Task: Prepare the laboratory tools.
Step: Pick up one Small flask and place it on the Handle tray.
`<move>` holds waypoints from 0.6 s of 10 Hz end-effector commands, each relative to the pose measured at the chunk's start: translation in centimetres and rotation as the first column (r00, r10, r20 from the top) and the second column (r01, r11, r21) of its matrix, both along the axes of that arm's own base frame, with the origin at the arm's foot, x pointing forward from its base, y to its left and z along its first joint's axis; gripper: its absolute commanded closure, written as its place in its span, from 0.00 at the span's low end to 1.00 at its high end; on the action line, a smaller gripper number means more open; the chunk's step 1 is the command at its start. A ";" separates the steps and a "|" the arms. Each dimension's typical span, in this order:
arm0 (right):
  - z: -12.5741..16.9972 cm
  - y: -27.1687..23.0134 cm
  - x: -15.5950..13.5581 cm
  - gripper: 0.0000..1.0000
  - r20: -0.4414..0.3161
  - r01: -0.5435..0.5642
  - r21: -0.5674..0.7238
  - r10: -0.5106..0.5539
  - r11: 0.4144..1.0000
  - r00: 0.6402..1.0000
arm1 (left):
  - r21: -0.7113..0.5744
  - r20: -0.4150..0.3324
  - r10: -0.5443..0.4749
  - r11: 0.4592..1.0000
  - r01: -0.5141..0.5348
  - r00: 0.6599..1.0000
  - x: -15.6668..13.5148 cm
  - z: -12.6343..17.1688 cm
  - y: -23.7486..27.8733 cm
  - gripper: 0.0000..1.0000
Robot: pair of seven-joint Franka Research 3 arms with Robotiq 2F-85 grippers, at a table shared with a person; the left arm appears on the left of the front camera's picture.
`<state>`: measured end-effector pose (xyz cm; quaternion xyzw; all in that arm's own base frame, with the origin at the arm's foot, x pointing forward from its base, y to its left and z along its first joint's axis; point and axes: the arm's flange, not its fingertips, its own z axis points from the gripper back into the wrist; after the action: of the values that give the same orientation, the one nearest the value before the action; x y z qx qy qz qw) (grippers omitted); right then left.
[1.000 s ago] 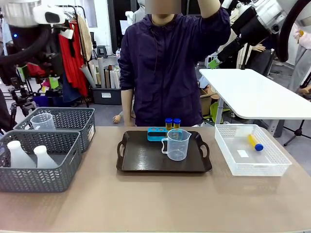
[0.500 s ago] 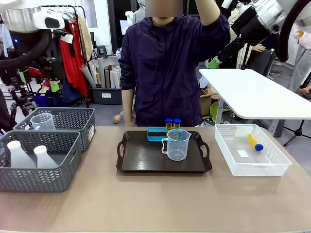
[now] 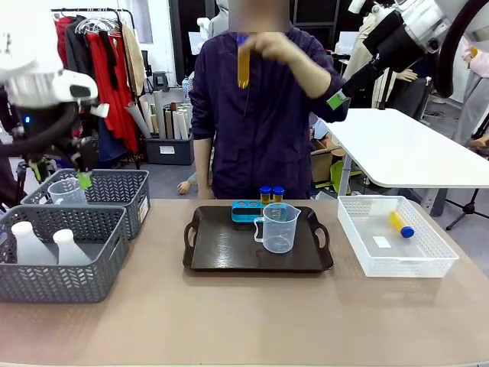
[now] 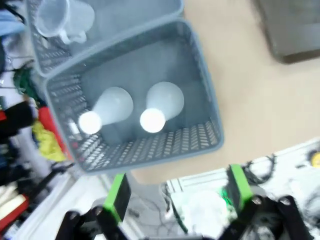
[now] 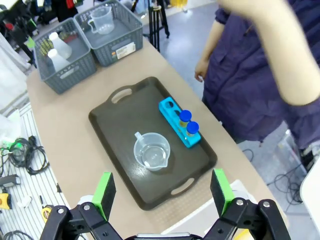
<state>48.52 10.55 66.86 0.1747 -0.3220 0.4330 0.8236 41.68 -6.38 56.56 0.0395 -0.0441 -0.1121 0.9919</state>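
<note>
Flasks point(image 4: 162, 102) from above, left wrist | front: hand point(image 3: 279, 47) holds tube point(image 3: 243, 65) aloft

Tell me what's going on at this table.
A person's hand holds a blue-capped tube of yellow liquid up at chest height. On the dark brown tray stand a clear plastic measuring jug and a small blue rack with two more tubes. Another tube lies in the white basket. The left gripper hovers open above two frosted white conical flasks in a grey mesh basket. The right gripper hangs open near the white side table.
</note>
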 end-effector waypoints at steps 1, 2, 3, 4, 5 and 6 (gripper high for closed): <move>0.1 -0.1 0.0 0.00 0.001 -0.003 0.005 0.003 1.000 1.000 | -0.051 0.019 0.077 0.996 -0.076 0.997 -1.6 -2.7 1.5 0.00; 0.1 -0.1 0.0 0.00 0.001 -0.003 0.005 0.003 1.000 1.000 | -0.068 0.011 0.105 0.992 -0.104 0.994 -1.4 -4.2 2.2 0.00; 0.1 -0.1 0.0 0.00 0.001 -0.003 0.005 0.003 1.000 1.000 | -0.068 0.006 0.121 0.990 -0.120 0.993 -1.0 -5.5 3.0 0.00; 0.1 -0.1 0.0 0.00 0.001 -0.003 0.005 0.003 1.000 1.000 | -0.060 0.028 0.136 0.989 -0.134 0.990 -0.3 -6.6 3.6 0.00; 0.1 -0.1 0.0 0.00 0.001 -0.003 0.005 0.003 1.000 1.000 | -0.070 0.012 0.162 0.984 -0.161 0.987 -0.1 -7.4 3.7 0.00; 0.1 -0.1 0.0 0.00 0.001 -0.003 0.005 0.003 1.000 1.000 | -0.057 0.009 0.169 0.984 -0.169 0.986 -0.1 -8.2 3.8 0.00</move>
<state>48.52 10.55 66.86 0.1747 -0.3220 0.4330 0.8236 41.57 -2.42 49.04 0.0151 -0.0450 -0.0426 0.9980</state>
